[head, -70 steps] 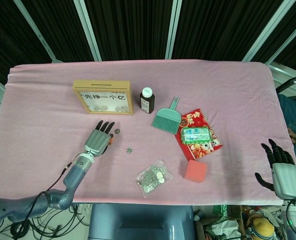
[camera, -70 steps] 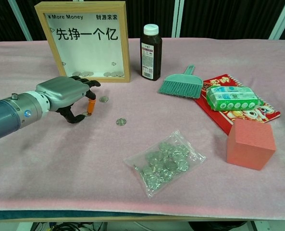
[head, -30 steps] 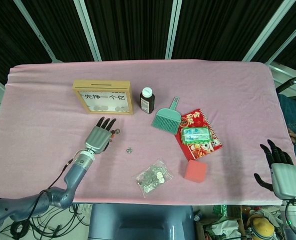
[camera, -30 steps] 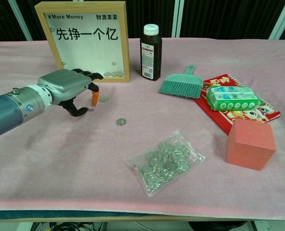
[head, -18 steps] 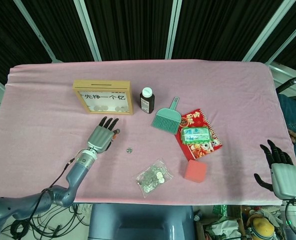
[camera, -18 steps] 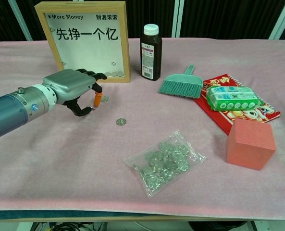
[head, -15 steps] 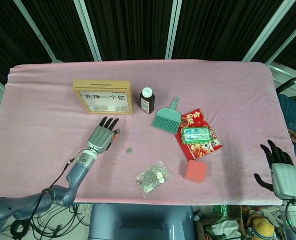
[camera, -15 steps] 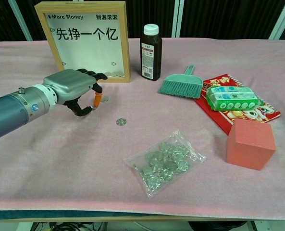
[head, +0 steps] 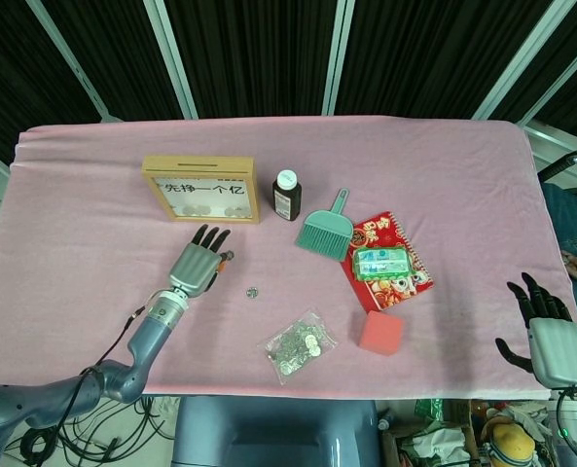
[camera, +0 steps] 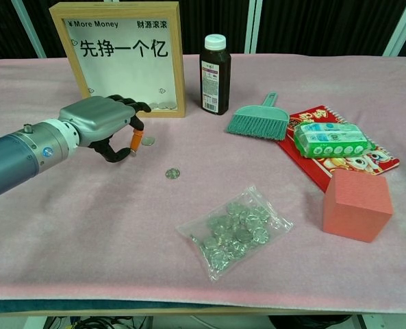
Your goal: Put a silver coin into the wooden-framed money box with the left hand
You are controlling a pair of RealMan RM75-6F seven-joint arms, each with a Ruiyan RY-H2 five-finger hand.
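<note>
The left hand (camera: 96, 123) hovers low over the pink cloth (camera: 86, 226), palm down, its fingers curled and holding a silver coin; whether they touch the cloth I cannot tell. One silver coin (camera: 148, 141) lies on the cloth just beside the fingertips, in front of the wooden-framed money box (camera: 124, 58), which stands upright close behind the hand. A second loose coin (camera: 172, 174) lies near, a little more toward the robot. The right hand (head: 553, 336) is at the near right edge of the table, fingers apart and empty. The cloth covers the whole table; behind it are dark panels with pale bars. There is one brown bottle (camera: 215, 74), one green brush (camera: 261, 120), one red packet (camera: 339, 154), one pink block (camera: 357, 204) and one clear bag of coins (camera: 235, 229).
</note>
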